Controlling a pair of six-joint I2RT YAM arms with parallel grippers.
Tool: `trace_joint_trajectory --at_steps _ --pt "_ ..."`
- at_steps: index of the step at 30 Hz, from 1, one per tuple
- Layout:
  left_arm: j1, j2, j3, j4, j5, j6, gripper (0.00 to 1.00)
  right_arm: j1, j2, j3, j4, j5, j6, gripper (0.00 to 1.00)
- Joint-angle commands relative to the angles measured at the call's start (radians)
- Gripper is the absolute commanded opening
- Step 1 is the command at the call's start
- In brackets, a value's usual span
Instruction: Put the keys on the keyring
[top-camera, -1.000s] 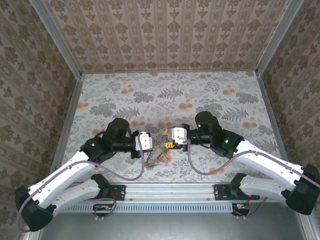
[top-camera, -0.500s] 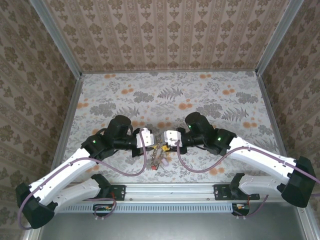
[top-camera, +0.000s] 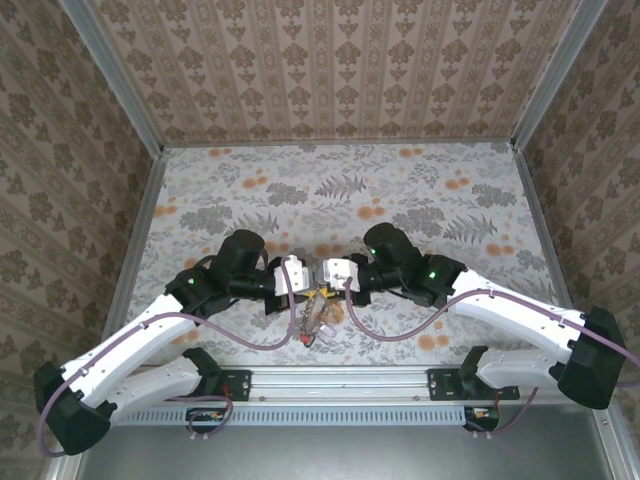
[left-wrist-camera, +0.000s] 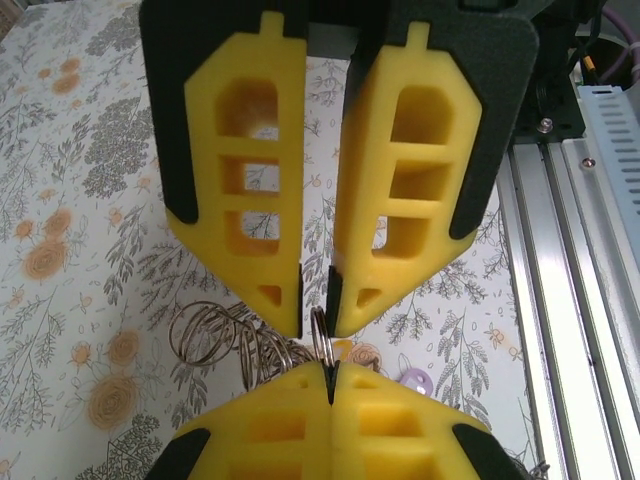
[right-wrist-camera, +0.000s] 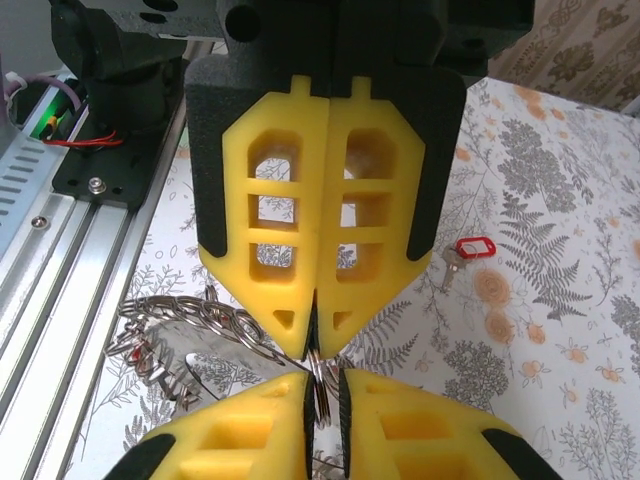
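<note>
Near the middle of the near edge of the table (top-camera: 420, 190) you see a small heap of keys (top-camera: 313, 322). It is tangled with a chain (right-wrist-camera: 215, 312) and some loose wire rings (left-wrist-camera: 205, 335). The heap lies just below the two grippers and crowds the space under them. One red-headed key (right-wrist-camera: 469, 247) lies apart on the table. Both arms reach inward with the elbows outward, and their wrists point at each other. So the left gripper (left-wrist-camera: 318, 318) and the right gripper (right-wrist-camera: 318, 342) meet tip to tip. The keyring (left-wrist-camera: 320, 338) stands on its edge between them. The left jaws are closed fully on it. The right jaws leave only a narrow slit, and the keyring is in this slit, but they do not grip it yet.
</note>
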Motion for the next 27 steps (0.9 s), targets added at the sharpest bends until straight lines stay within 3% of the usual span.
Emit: trace_joint_trajectory --at_steps 1,5,10,20,24,27 --pt "0.009 0.008 0.046 0.015 0.043 -0.015 0.00 0.005 0.004 0.020 -0.015 -0.005 0.022 0.12" --pt "0.009 0.013 0.049 0.018 0.048 -0.015 0.00 0.005 0.005 0.014 -0.017 -0.010 0.028 0.10" --pt "0.014 0.005 0.045 0.021 0.053 -0.014 0.00 0.005 0.005 0.001 -0.006 -0.006 0.046 0.20" --pt "0.027 -0.034 0.017 0.049 0.054 -0.018 0.00 0.005 0.002 -0.040 0.035 -0.007 0.082 0.25" --pt "0.028 -0.030 0.016 0.046 0.062 -0.017 0.00 0.003 -0.003 -0.048 0.060 -0.017 0.098 0.16" --pt "0.029 -0.027 0.016 0.044 0.064 -0.016 0.00 0.003 -0.012 -0.055 0.091 -0.028 0.105 0.19"
